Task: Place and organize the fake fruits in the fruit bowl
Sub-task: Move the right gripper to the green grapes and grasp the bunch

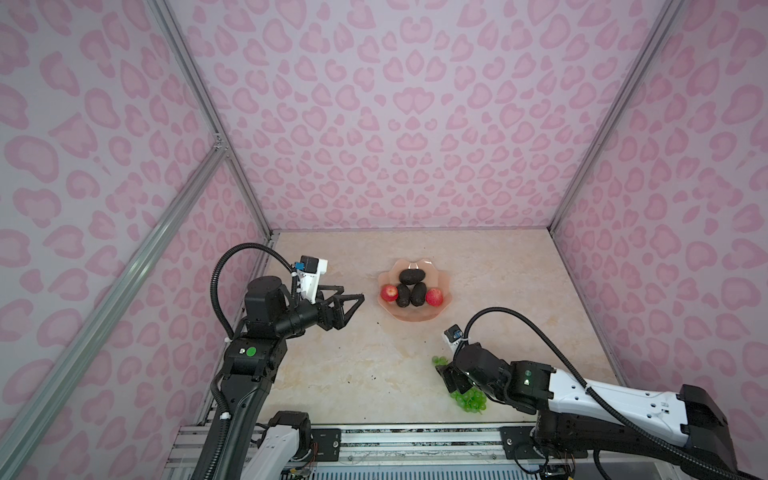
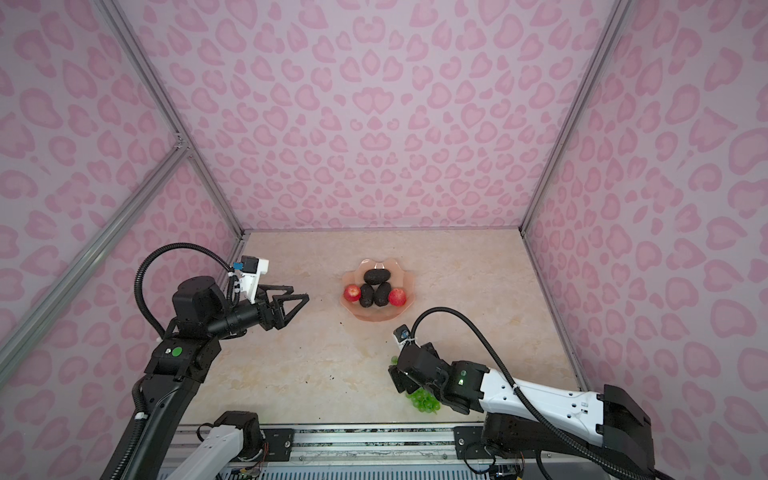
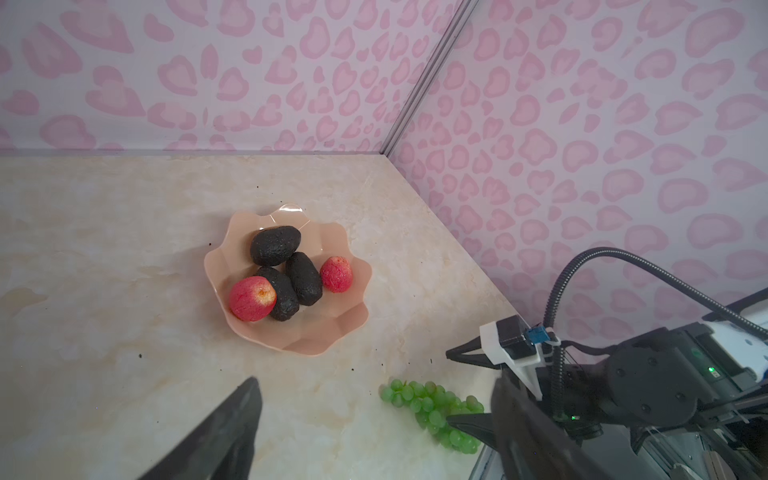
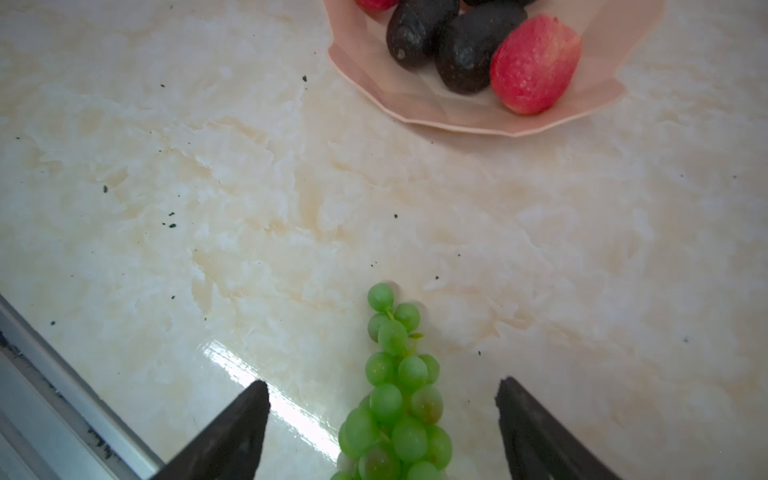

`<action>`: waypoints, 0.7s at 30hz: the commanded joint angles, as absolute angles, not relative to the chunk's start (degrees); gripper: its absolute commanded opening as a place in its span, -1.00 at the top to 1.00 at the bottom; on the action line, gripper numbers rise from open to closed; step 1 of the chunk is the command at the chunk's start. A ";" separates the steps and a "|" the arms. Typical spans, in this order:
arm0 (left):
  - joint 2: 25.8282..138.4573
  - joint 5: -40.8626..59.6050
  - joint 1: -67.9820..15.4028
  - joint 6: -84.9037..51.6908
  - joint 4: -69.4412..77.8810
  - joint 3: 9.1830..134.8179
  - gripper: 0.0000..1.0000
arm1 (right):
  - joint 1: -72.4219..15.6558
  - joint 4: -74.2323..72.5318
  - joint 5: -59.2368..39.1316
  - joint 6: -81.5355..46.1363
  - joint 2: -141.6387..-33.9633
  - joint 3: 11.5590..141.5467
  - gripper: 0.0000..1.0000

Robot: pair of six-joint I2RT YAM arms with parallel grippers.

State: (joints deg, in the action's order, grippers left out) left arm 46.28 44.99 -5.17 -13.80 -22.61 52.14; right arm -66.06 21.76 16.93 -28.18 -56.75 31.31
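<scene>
Between released right hand's (image 4: 383,382) jaws: grapes (image 4: 395,415) on table (image 4: 249,187), long axis, narrow tip seemingly toward bowl (image 4: 457,118).

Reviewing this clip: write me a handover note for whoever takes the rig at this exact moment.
Left end effector: open, empty, hovering beside the fruit bowl, on its left in both top views.
Right end effector: open, fingers either side of the grapes, no grip.
Done: three avocados and two apples sit in the bowl.
Left: the grapes lie on the table, outside the bowl; close on them and carry them in.
</scene>
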 commanded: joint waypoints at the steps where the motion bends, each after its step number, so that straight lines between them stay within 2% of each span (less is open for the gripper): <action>1: 46.18 46.23 -5.18 -14.30 -21.01 52.12 -0.74 | -68.74 19.08 24.13 -36.57 -56.50 28.12 -0.73; 14: 46.20 46.64 -5.17 -15.74 -20.39 52.21 -0.74 | -74.23 8.65 25.40 -47.15 -63.47 18.47 -0.65; 17: 46.27 46.61 -5.18 -15.83 -20.39 52.38 -0.74 | -74.51 5.92 25.54 -47.66 -64.81 17.67 -0.50; 21: 46.32 46.50 -5.19 -15.89 -20.39 52.45 -0.74 | -74.49 4.70 27.25 -47.87 -67.33 18.69 -0.05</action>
State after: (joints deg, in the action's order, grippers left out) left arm 46.26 45.65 -5.15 -15.44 -22.37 52.14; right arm -74.48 7.25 25.15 -46.11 -66.13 18.31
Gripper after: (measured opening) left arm 0.871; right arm 0.540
